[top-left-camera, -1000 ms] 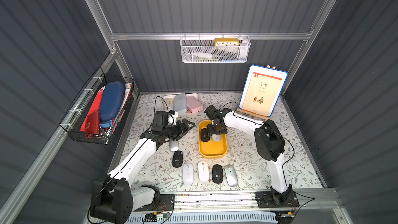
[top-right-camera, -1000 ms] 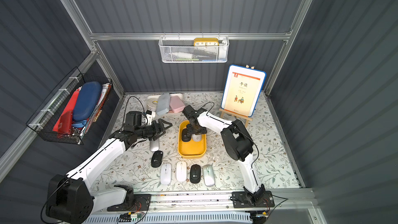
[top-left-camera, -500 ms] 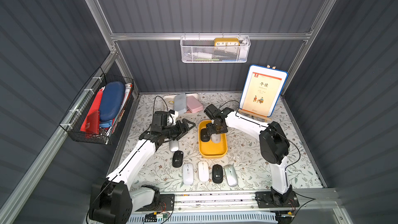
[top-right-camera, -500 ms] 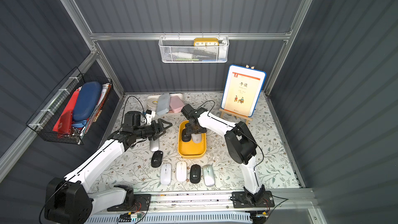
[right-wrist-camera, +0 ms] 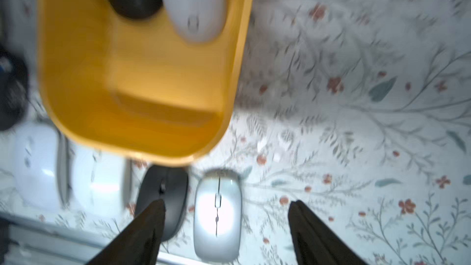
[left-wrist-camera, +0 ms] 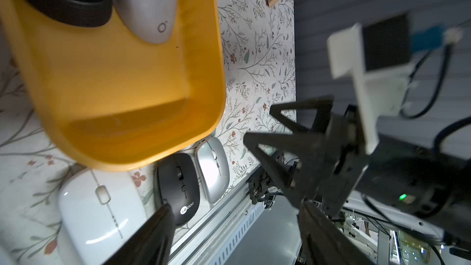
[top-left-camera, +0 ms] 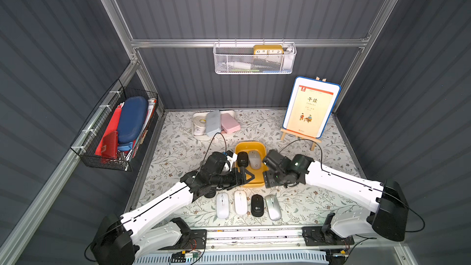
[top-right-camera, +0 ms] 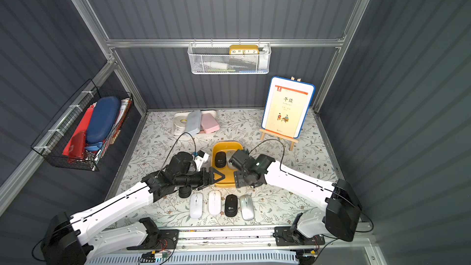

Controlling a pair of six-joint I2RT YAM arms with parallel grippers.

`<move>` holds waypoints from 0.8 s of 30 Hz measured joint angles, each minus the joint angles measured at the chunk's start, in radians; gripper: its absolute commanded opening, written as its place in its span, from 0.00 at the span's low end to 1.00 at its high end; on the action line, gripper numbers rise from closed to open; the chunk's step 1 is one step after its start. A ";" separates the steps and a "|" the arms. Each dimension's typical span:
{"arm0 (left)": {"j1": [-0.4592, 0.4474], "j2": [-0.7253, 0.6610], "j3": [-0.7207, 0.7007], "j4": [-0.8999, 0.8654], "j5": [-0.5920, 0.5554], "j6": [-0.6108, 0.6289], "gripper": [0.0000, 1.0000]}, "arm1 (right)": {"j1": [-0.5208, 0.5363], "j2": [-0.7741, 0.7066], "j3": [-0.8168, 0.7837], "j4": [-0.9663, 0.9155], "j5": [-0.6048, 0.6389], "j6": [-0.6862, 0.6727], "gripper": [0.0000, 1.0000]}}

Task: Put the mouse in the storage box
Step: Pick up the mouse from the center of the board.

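- Two mice already lie in the storage box, which sits mid-table. A black mouse is on the left and a pale grey mouse on the right, side by side at the far end.
- Four more lie on the table just near of the box, in a row from left to right: two white mice, a logo-marked black mouse and a silver mouse.
- Your left gripper hangs over the box's near left corner, pointing right, with its fingers spread and nothing between them.
- Your right gripper hovers at the box's near right corner, angled down, with its fingers spread wide and gripping nothing. Its wrist view looks between them onto the silver mouse.
- Both grippers face each other across the box's near end, close but apart.
- Farther out, you have a white tray at the far left of the table, holding a tape roll, a grey case and a pink case.
- At the far right, a book stands on a wooden easel.
- On the back wall hangs a white mesh basket with a yellow clock in it. On the left wall is a black wire basket.
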 measured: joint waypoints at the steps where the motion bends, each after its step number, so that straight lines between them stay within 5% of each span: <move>1: 0.000 -0.041 -0.015 -0.003 -0.011 -0.014 0.81 | 0.044 -0.008 -0.024 -0.014 -0.002 0.019 0.85; 6: 0.000 -0.102 -0.023 0.005 -0.037 -0.048 0.80 | 0.187 -0.056 -0.140 -0.040 -0.019 0.127 0.86; 24: 0.000 0.024 0.027 0.005 -0.058 -0.047 0.81 | 0.180 -0.040 -0.276 0.161 -0.127 0.152 0.88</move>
